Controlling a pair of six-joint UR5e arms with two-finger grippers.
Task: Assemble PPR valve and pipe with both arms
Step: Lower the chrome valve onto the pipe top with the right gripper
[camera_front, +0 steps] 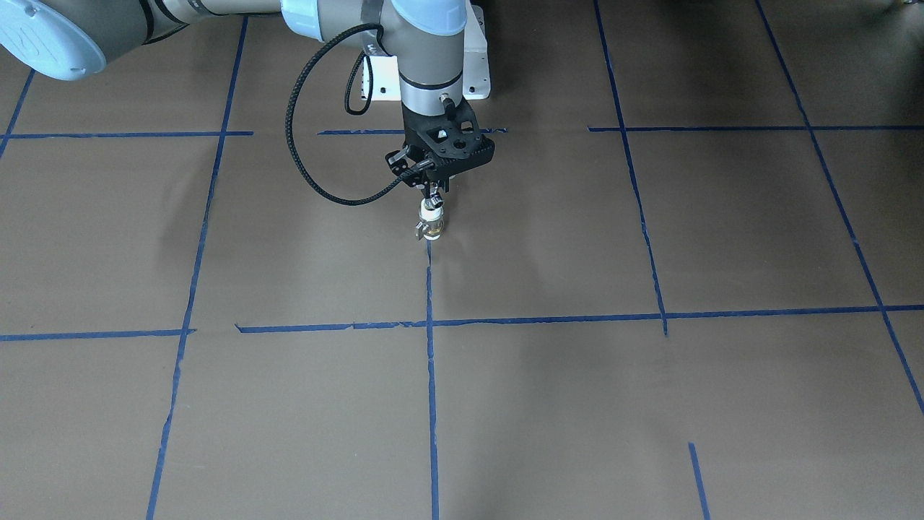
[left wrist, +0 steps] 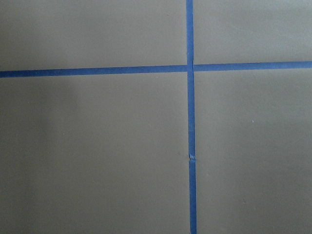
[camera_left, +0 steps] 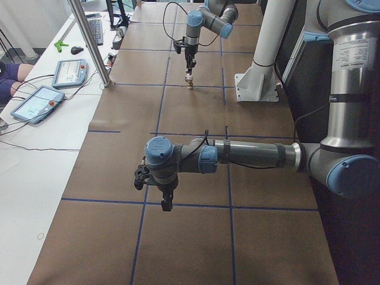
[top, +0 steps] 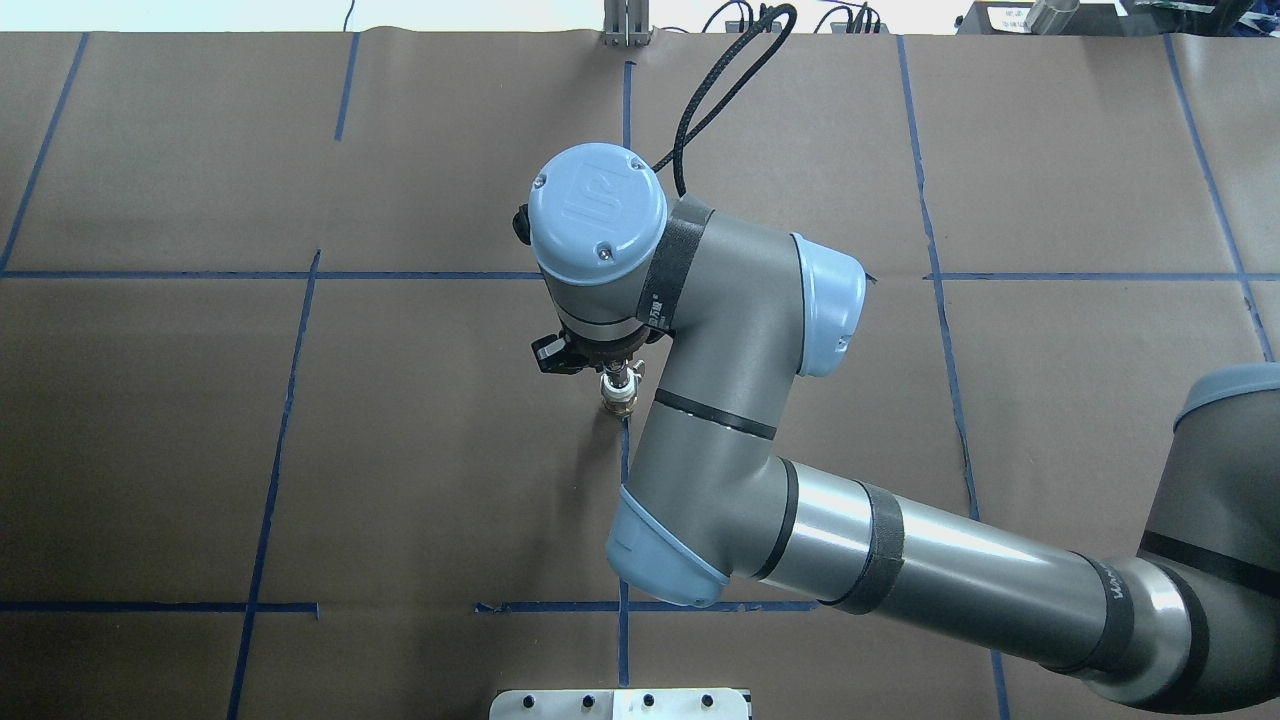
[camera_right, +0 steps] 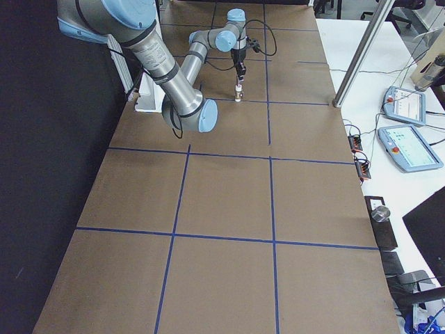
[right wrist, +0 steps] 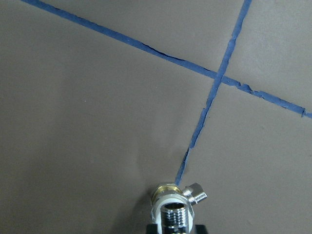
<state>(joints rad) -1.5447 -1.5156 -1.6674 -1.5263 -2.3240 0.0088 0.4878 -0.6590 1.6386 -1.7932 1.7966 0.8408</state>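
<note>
Brown table (camera_front: 650, 404), blue tape grid (camera_front: 431, 375), grey arms (camera_left: 255, 155) with light-blue caps (top: 597, 215), black right tool (camera_front: 433, 195), white-and-brass valve (camera_front: 431, 225), chrome pipe (right wrist: 174, 215).

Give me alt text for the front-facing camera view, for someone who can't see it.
A grey robot arm reaches down from the top, its black hand gripping the upper end of a small white-and-brass valve held upright over a blue tape line. The brown table is marked into squares with blue tape.
</note>
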